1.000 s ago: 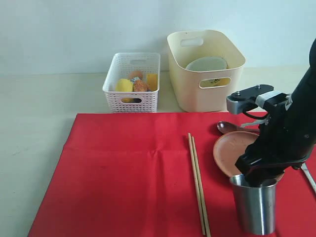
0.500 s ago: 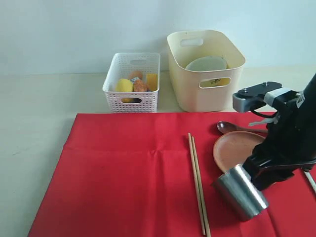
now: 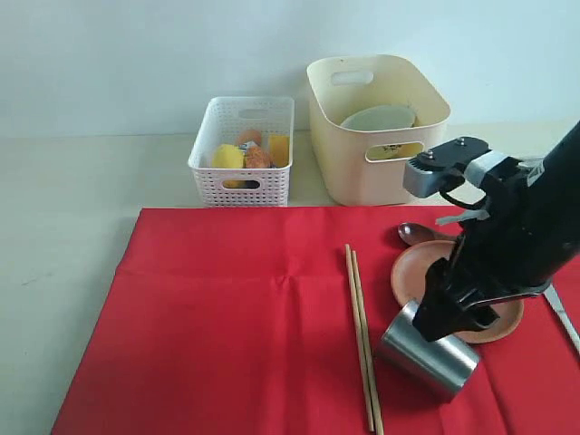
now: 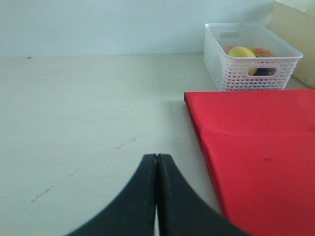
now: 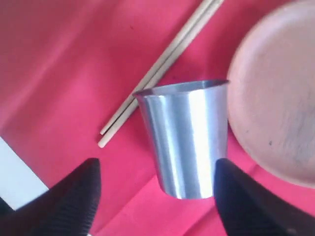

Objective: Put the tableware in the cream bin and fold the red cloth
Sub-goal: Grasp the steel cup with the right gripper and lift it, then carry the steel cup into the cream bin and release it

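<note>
Steel cup [image 3: 428, 352] lies on its side on the red cloth [image 3: 227, 317], at 4 o'clock, just beside the round brown plate [image 3: 426, 272]. The right gripper [image 5: 156, 167] stands wide around it, with a gap on each side. The left gripper [image 4: 156, 162] is pinched tight, past the cloth's 9 o'clock edge. The cream bin [image 3: 362, 172] stands beyond the 1 o'clock edge.

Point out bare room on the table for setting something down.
Free: the red cloth from its left edge to the chopsticks, and the bare tabletop left of the cloth and white basket. Crowded: right of the chopsticks, with the tipped steel cup, brown plate and spoon.
</note>
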You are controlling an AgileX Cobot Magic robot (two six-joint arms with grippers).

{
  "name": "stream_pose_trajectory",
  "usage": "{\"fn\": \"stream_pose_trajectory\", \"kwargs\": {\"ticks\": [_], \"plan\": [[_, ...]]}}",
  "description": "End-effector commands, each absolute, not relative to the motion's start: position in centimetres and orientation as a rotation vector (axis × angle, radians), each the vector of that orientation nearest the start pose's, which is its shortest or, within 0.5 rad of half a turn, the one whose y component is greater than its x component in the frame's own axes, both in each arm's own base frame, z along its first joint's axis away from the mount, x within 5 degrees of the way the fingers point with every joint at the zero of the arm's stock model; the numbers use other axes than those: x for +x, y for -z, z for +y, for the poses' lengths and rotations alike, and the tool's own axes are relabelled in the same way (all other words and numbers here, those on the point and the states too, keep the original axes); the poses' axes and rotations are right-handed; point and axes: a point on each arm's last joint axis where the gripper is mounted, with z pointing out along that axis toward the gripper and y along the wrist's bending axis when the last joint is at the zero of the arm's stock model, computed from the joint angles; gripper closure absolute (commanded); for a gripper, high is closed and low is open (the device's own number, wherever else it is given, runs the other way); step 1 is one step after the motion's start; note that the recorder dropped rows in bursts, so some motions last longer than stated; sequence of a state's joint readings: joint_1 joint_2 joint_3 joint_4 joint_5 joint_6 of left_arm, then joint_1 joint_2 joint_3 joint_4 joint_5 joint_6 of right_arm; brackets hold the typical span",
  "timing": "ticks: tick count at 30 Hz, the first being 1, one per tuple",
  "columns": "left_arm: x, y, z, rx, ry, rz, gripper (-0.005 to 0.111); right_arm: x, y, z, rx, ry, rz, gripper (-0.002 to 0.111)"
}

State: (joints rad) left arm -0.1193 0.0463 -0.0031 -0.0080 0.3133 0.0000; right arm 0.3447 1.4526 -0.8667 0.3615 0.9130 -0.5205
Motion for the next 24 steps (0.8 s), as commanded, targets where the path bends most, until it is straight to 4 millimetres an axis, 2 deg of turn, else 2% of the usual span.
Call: {"fn": "stream_pose_trajectory", "kwargs": {"ticks": [1,7,13,19,21,22,23,24], "plan": [[5.6,-18.3,-0.7,0.096,0.094,1.834,0.107,23.7,-20.8,11.2,-1.030,-0.390,2.739,0.025],[5.6,-18.3,-0.7,0.096,0.094,1.834,0.107,25.1,-16.9,11.4,-1.025,-0.351,2.844,0.025],[5.6,-18.3,-0.7,0.096,0.094,1.834,0.107,25.7,-15.2,11.5,-0.984,-0.335,2.896,0.025],[5.6,-18.3,-0.7,0.096,0.094,1.834,0.107,25.2,-13.8,13.5,-1.065,-0.326,2.896,0.027],[5.6,-18.3,-0.7,0.096,0.094,1.834,0.107,25.0,-13.7,13.9,-1.057,-0.315,2.900,0.036],[5.6,-18.3,-0.7,0.096,0.094,1.834,0.107,24.9,-13.6,13.9,-1.022,-0.281,2.924,0.052],[5.6,-18.3,-0.7,0.096,0.094,1.834,0.107,25.0,-13.6,13.8,-0.990,-0.258,2.944,0.062],[5.6,-18.3,-0.7,0.096,0.094,1.834,0.107,25.0,-13.6,13.5,-0.942,-0.215,2.971,0.081]]}}
